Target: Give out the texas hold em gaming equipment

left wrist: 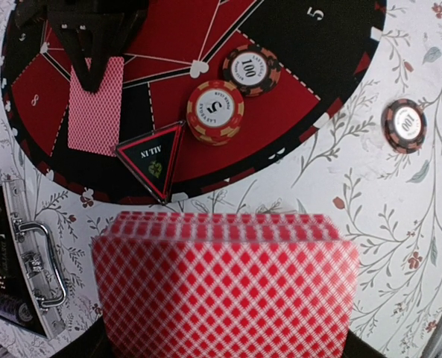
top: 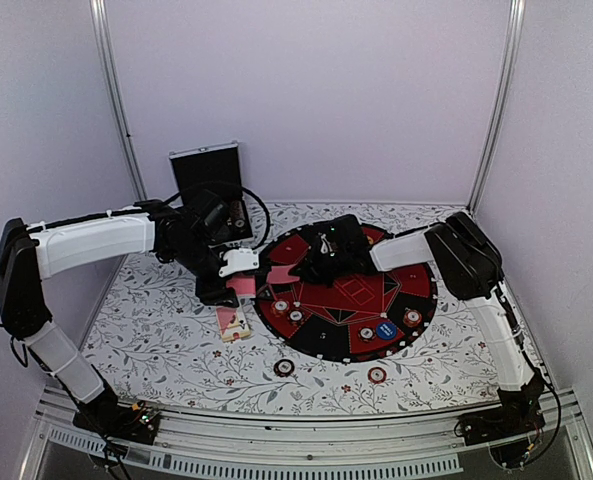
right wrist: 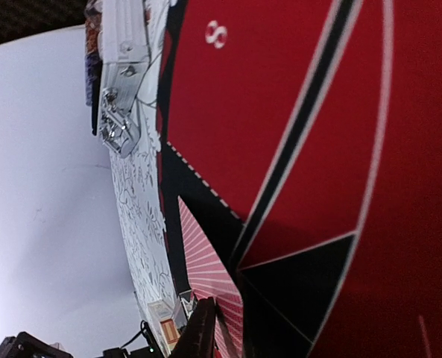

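Observation:
My left gripper [top: 226,283] is shut on a deck of pink-backed playing cards [left wrist: 224,283] held just off the left rim of the round red-and-black mat [top: 416,290]; the deck hides its fingers. My right gripper [top: 298,270] reaches low over the mat's left side. Its fingertips [right wrist: 202,335] are at the end of a single card [left wrist: 95,104] lying face down on the mat. An orange "5" chip [left wrist: 215,110] and a black "100" chip [left wrist: 250,69] sit on the mat next to a triangular "ALL IN" marker [left wrist: 155,158]. A blue button [top: 385,329] lies at the mat's near edge.
The small card box [top: 233,323] lies on the floral cloth by the mat's left edge. Two loose chips [top: 284,367] [top: 377,375] rest in front of the mat. The open silver-edged case [top: 211,195] stands at the back left, behind my left arm.

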Controlling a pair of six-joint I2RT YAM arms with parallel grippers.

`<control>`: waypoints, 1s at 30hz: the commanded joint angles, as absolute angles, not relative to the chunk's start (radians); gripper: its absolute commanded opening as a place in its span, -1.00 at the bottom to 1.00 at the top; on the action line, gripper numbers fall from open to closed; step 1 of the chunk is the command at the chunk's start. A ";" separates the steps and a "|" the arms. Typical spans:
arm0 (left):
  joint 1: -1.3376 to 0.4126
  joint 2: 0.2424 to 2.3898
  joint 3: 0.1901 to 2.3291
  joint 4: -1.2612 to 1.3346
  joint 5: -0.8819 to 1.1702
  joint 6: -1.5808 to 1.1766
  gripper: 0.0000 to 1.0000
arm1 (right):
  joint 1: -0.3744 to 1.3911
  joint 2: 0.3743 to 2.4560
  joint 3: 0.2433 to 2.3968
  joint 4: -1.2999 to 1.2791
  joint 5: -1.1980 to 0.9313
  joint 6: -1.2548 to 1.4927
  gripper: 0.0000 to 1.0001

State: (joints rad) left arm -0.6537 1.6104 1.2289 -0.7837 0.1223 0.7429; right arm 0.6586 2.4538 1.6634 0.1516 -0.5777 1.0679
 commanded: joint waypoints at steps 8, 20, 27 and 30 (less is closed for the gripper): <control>-0.646 1.592 1.239 -0.788 0.137 0.733 -1.00 | 0.667 2.394 1.667 -0.042 -0.461 0.946 0.03; -0.647 1.601 1.255 -0.797 0.153 0.728 -1.00 | 0.664 2.246 1.574 -0.156 -0.331 0.843 0.47; -0.647 1.600 1.256 -0.800 0.155 0.724 -1.00 | 0.663 2.117 1.457 -0.042 -0.387 0.864 0.70; -0.647 1.601 1.262 -0.799 0.154 0.721 -1.00 | 0.676 2.068 1.411 0.061 -0.488 0.930 0.77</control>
